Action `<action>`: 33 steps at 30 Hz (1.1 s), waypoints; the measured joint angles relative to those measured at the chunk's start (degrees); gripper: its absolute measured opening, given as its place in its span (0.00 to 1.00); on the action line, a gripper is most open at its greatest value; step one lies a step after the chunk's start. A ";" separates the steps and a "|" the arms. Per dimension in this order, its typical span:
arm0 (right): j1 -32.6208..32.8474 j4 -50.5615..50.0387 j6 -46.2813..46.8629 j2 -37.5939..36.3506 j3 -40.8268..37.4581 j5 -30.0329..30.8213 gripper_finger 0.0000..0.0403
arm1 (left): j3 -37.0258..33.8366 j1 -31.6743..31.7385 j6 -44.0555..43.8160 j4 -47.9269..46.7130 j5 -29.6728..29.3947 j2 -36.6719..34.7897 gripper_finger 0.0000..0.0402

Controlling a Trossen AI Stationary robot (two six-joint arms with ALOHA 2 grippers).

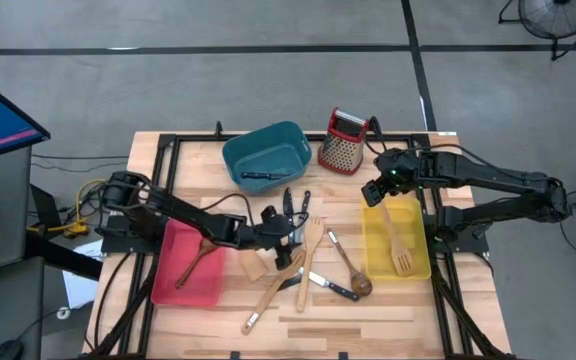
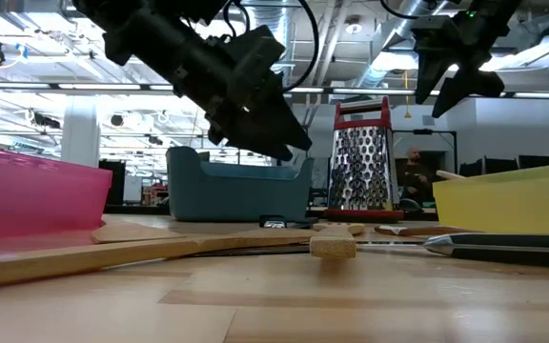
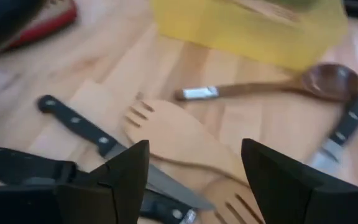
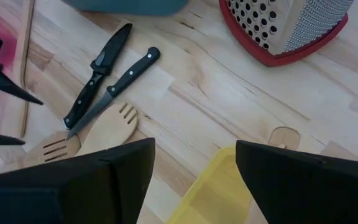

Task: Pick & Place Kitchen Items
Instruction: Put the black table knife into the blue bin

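Centrally, pale wooden forks among black-handled knives; left claw and right claw both wide, empty.

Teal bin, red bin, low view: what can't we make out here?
- Teal bin: one dark knife shows in the high view; the low view's wall hides its contents.
- Red bin: left arm covers its far corner from above.
- Left pincer: fingertips lost among dark knives in the high view.
- Low view: most utensils hidden behind near spatula.
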 joint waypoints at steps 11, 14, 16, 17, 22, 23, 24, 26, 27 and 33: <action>-0.02 1.05 -0.01 0.01 -0.01 0.16 0.58 | 0.00 3.94 -8.96 -1.58 -16.67 0.37 0.59; 0.00 1.05 -0.02 0.01 0.00 0.16 0.58 | 0.01 5.18 -11.52 -2.00 -11.87 1.08 0.58; 0.00 1.09 -0.53 0.01 0.00 0.16 0.58 | 0.04 5.16 -12.26 -1.45 -10.18 1.81 0.58; 0.00 1.13 -1.12 0.01 -0.01 0.16 0.58 | 0.04 5.16 -12.69 -1.82 -9.90 1.92 0.57; 0.00 1.42 -1.53 0.01 -0.02 0.16 0.58 | -0.02 4.89 -13.09 -2.23 -8.69 2.53 0.54; 0.00 1.63 -1.53 -0.01 -0.02 0.16 0.58 | -0.02 4.79 -13.10 -1.98 -7.64 2.53 0.54; 0.00 1.68 -1.69 0.01 -0.02 0.14 0.58 | -0.02 4.79 -13.09 -1.84 -6.39 2.51 0.53; 0.33 1.65 -2.57 0.01 -0.02 -0.71 0.58 | -0.02 4.64 -12.92 -2.14 -1.19 2.24 0.53; 0.85 1.79 -2.59 0.14 -0.02 -1.02 0.58 | -0.06 4.49 -12.89 -2.40 1.97 1.64 0.52; 6.98 13.64 -7.82 6.09 -0.04 -2.30 0.58 | -0.04 4.21 -7.55 -1.56 17.95 -8.47 0.52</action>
